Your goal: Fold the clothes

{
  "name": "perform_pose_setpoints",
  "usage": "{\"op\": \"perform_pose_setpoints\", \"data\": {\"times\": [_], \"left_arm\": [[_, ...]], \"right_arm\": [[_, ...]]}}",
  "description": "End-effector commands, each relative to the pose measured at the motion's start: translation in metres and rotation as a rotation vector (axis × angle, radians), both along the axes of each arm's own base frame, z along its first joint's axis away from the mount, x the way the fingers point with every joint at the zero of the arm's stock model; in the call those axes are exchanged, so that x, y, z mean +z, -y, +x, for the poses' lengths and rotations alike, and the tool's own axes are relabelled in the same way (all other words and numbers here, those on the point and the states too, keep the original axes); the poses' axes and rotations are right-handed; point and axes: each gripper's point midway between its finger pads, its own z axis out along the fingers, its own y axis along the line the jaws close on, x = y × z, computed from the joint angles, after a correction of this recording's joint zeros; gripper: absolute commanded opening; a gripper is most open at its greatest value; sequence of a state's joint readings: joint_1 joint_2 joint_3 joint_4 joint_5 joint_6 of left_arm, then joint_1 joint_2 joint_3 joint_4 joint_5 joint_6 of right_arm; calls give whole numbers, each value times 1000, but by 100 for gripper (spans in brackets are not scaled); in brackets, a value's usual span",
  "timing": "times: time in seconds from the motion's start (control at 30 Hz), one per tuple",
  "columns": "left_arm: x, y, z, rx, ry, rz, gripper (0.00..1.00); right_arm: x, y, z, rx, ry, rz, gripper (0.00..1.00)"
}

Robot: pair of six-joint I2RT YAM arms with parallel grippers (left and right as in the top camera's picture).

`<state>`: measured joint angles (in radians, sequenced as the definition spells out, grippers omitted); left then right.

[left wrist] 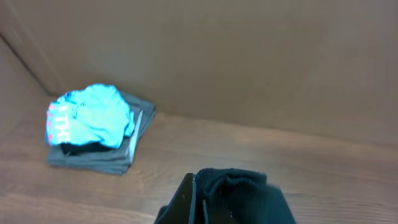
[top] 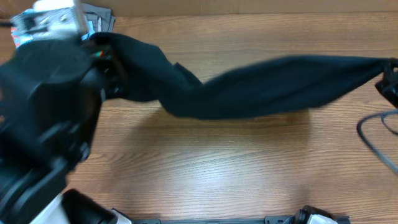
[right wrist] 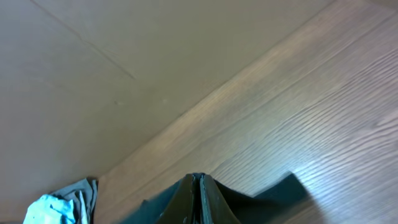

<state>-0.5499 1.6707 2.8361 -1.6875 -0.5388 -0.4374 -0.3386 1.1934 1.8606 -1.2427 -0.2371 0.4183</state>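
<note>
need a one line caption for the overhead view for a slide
Left gripper and right gripper hold a dark garment stretched out over the wooden table.

No legible text; pink print (left wrist: 58, 122) on cyan garment (left wrist: 93, 115) unreadable.

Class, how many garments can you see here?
3: black garment stretched across the middle; light blue garment atop a folded grey garment in the far-left corner. Others may hide in that pile.

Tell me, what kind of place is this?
Probably a robot lab bench: a wooden table walled by plain brown board, a black robot arm holding up a dark garment, and folded clothes stacked in the corner.
</note>
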Motion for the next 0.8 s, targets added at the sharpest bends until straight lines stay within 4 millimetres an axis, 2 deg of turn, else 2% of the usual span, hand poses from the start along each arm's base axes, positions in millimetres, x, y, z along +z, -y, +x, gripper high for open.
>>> {"op": "perform_pose_setpoints", "data": {"times": [0.0, 0.07, 0.17, 0.2, 0.27, 0.33, 0.4, 0.47, 0.6, 0.7, 0.77], "left_arm": [[-55, 17, 59, 42, -169, 52, 4], [-78, 13, 90, 84, -219, 83, 4], [-100, 4, 155, 123, -206, 137, 4], [-103, 0, 181, 131, -170, 148, 4], [-106, -10, 221, 155, -102, 156, 4], [-99, -25, 239, 191, -46, 173, 4], [-67, -51, 233, 298, 49, 202, 4], [-28, -66, 213, 361, 134, 231, 4], [29, -73, 171, 345, 256, 206, 4], [54, -62, 143, 249, 311, 152, 4], [56, -52, 129, 169, 298, 132, 4]], "right_arm": [[-24, 7, 43, 42, -60, 52, 4], [-33, 13, 69, 59, -64, 65, 4], [-43, 18, 114, 81, -36, 64, 4], [-45, 18, 130, 86, -13, 71, 4], [-44, 16, 157, 94, 35, 85, 4], [-38, 17, 171, 93, 83, 77, 4], [-18, 32, 170, 37, 129, 45, 4], [16, 52, 152, -22, 176, 11, 4], [74, 73, 110, -98, 247, -25, 4], [90, 73, 91, -109, 252, -55, 4], [84, 70, 84, -100, 213, -66, 4]]}}
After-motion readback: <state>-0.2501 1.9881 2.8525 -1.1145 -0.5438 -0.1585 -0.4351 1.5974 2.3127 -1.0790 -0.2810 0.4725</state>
